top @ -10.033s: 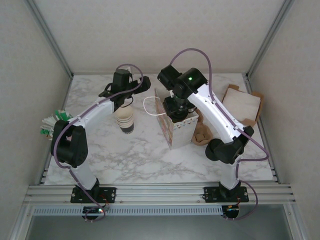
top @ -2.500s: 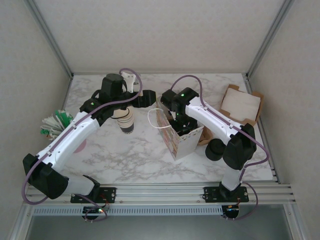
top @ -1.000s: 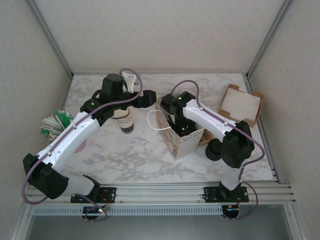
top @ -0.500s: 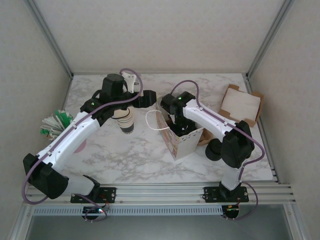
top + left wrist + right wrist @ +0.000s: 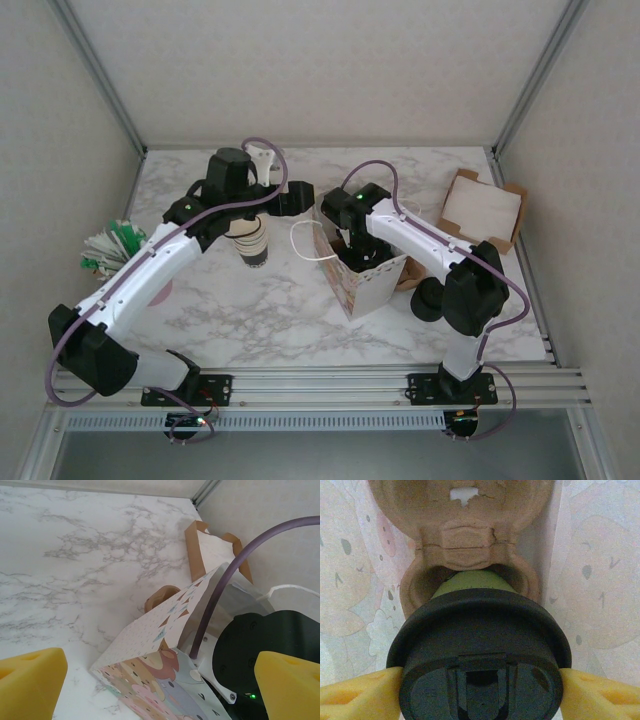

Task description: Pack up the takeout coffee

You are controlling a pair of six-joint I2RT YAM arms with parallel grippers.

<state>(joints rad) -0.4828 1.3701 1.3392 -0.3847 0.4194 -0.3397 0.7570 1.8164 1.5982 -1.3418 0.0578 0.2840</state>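
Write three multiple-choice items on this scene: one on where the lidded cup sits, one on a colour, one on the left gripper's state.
1. Where is the takeout coffee?
A) held high in the air
B) inside the patterned bag
C) lying on its side outside the bag

2. Its lid is:
A) black
B) white
C) red

3. The left gripper is:
A) shut on a cup
B) shut on a straw
C) open

Answers:
1 B, it stands in a brown pulp holder between the bag's printed walls.
2 A, the right wrist view shows it black.
3 C, its yellow pads stand wide apart, gripping nothing.
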